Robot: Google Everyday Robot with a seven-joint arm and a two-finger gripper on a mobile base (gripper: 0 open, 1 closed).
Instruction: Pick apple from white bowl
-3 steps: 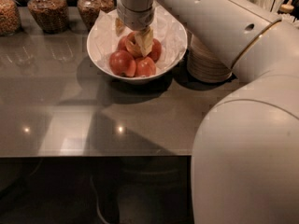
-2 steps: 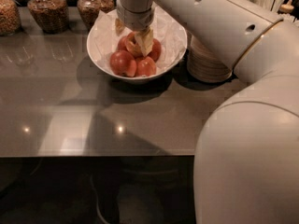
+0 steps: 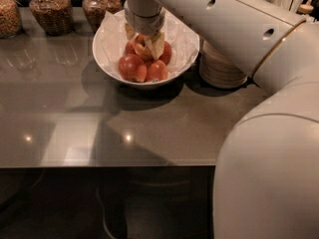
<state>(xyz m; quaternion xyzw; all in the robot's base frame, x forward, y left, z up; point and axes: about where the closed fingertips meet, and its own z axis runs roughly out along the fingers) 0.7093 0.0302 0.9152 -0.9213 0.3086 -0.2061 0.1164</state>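
The white bowl (image 3: 106,54), lined with crinkled white paper, stands at the back middle of the grey counter. My gripper (image 3: 144,40) reaches down into it from above. Its pale fingers (image 3: 157,43) stand on either side of the red-orange apple (image 3: 141,48), which has a yellowish patch, and are closing on it. This apple sits on top of the pile, touching the others. Darker red apples lie in front of it (image 3: 132,67), (image 3: 157,71), and one lies to its right (image 3: 167,53).
A stack of small cream bowls (image 3: 219,68) stands just right of the white bowl, under my arm. Three glass jars of nuts and grains (image 3: 50,11) line the back left. The counter's front edge (image 3: 99,164) runs below. My white arm fills the right side.
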